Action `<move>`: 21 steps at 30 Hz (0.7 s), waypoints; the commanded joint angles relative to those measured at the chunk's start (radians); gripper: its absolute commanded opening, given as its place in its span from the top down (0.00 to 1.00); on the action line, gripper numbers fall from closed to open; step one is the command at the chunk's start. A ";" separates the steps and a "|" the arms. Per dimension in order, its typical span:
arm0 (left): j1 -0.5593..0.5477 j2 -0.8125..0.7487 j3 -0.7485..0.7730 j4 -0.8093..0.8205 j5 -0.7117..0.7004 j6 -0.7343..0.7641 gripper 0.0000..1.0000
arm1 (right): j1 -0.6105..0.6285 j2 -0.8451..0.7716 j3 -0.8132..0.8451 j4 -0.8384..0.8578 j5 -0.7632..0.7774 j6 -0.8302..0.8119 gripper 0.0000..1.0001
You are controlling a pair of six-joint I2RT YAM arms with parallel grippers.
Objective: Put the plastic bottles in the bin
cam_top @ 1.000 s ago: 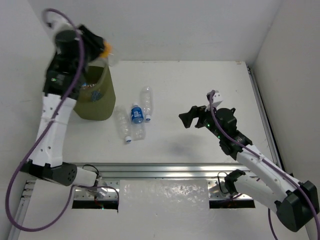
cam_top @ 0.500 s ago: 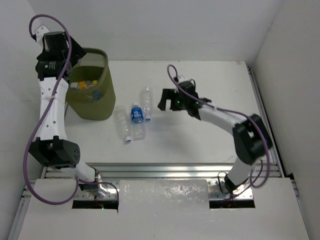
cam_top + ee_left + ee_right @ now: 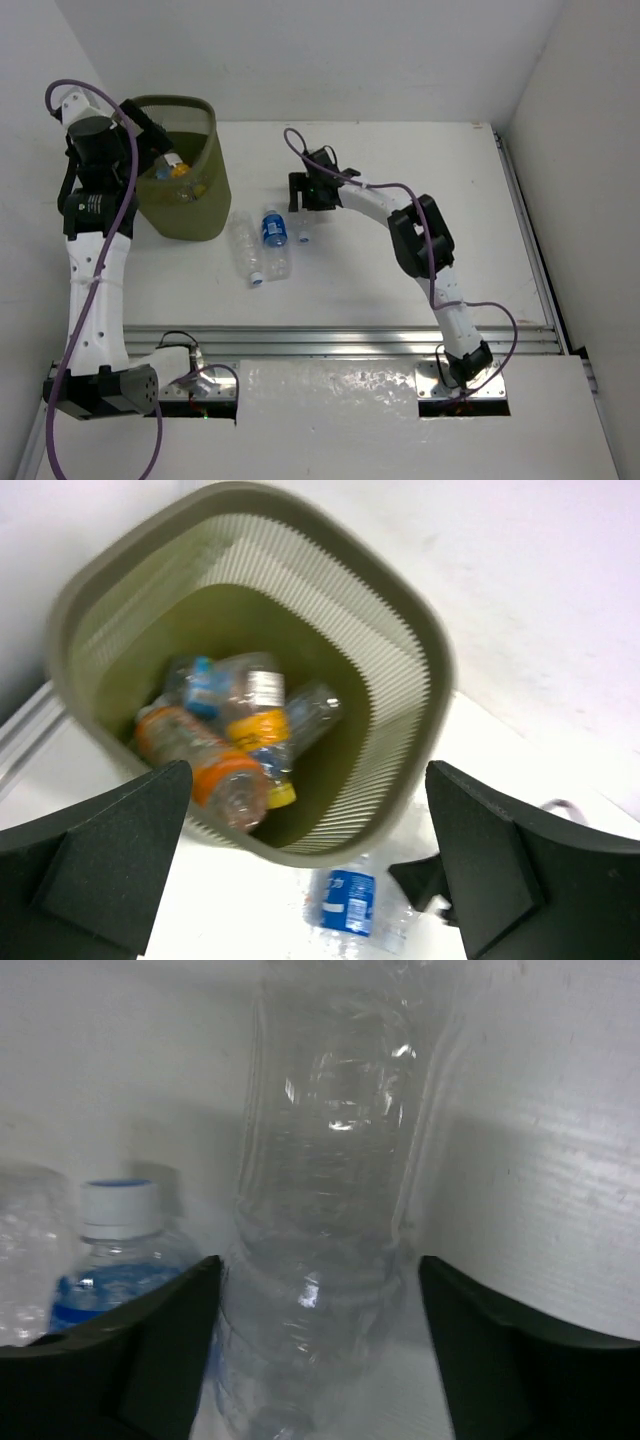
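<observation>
A white table (image 3: 400, 270) is lying between plain white walls on its left, far and right sides, with a metal rail (image 3: 350, 340) running along its near edge. The tall olive-green ribbed plastic bin (image 3: 420, 650) is standing in the far-left corner, holding orange-labelled bottles (image 3: 205, 765) among clear ones. The left gripper (image 3: 308, 775) is hanging above the bin, its jaws spread wide and empty. Toward the right edge from the bin, a blue-labelled clear bottle (image 3: 273, 228) and two crumpled clear bottles (image 3: 245, 250) are lying together. The right gripper (image 3: 320, 1265) is straddling a clear ribbed plastic bottle (image 3: 330, 1160) with its jaws wide; contact cannot be told.
</observation>
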 commanded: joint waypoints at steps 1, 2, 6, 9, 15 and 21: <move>0.000 -0.007 -0.041 0.089 0.149 0.025 0.00 | -0.013 0.000 0.013 -0.084 0.055 -0.009 0.28; -0.002 -0.010 -0.050 0.095 0.184 0.024 0.00 | -0.020 -0.019 -0.027 -0.070 0.066 0.011 0.35; -0.147 0.019 -0.073 0.129 0.364 0.004 0.00 | -0.038 -0.212 -0.287 0.069 0.127 -0.053 0.78; -0.317 0.058 -0.075 0.150 0.468 -0.030 0.00 | -0.030 -0.504 -0.623 0.322 0.106 -0.131 0.85; -0.456 0.068 -0.202 0.372 0.697 -0.134 0.00 | -0.018 -1.056 -1.197 0.841 -0.309 -0.285 0.83; -0.655 0.165 -0.193 0.486 0.735 -0.177 0.00 | -0.014 -1.290 -1.287 0.838 -0.485 -0.299 0.83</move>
